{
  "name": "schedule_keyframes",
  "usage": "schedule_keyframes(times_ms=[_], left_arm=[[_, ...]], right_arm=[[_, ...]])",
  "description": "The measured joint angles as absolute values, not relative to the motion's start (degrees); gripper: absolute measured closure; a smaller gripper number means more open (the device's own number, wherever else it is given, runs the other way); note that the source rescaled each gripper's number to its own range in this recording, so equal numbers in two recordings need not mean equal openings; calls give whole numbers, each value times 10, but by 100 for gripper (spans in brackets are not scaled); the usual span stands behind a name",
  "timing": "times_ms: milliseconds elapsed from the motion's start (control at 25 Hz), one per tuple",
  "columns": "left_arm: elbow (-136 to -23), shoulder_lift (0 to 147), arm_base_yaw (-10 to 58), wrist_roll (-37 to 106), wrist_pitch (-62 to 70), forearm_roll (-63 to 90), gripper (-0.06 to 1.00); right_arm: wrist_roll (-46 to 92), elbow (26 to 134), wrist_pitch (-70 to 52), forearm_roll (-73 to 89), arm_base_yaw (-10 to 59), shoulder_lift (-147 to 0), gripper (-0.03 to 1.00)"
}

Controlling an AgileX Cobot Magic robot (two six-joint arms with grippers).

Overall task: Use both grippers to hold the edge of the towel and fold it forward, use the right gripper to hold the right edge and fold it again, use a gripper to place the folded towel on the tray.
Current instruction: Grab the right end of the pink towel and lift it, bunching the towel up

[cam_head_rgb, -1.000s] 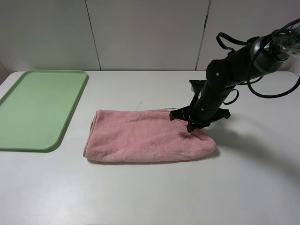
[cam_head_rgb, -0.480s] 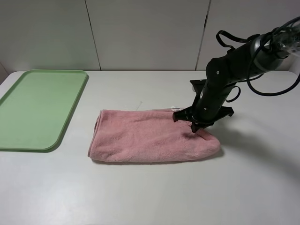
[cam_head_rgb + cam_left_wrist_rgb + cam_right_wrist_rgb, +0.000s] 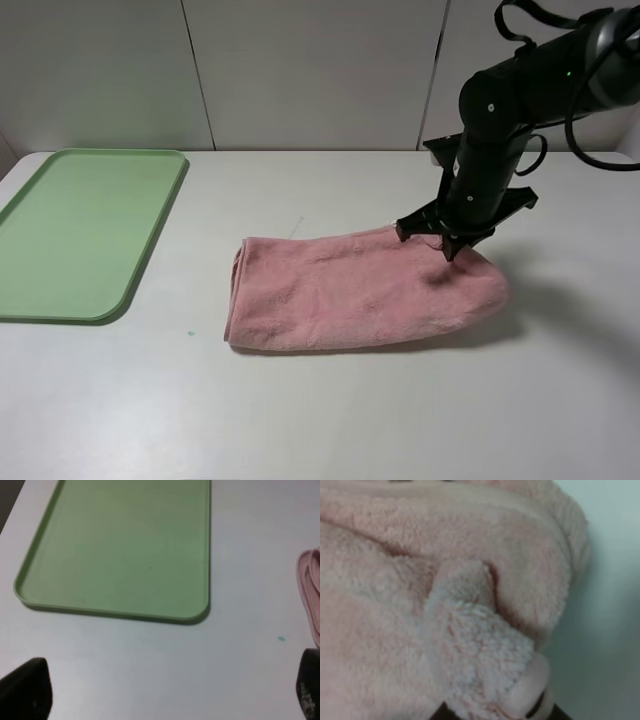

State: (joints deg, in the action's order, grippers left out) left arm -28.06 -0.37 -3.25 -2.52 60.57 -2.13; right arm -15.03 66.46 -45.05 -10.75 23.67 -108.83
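The pink towel lies folded once into a long band on the white table, to the right of the green tray. My right gripper is shut on the towel's back right corner and holds that end slightly raised. In the right wrist view, bunched towel fills most of the frame and the fingertips just show at the bottom edge. My left gripper is open and empty above bare table in front of the tray, with the towel's left end at the side. The left arm is out of the exterior high view.
A small teal speck lies on the table just to the left of the towel's left end. A panelled wall runs behind the table. The tray holds nothing.
My right gripper has moved right and a little back with the towel's corner in it. The whole towel has slid to the right, away from the tray.
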Motion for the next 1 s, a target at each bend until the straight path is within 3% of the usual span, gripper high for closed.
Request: schedule_keyframes(times_ms=[1000], left_arm=[[-281, -4, -32, -25, 606, -21, -4]], right_arm=[[-150, 735, -589, -259, 171, -1057, 91]])
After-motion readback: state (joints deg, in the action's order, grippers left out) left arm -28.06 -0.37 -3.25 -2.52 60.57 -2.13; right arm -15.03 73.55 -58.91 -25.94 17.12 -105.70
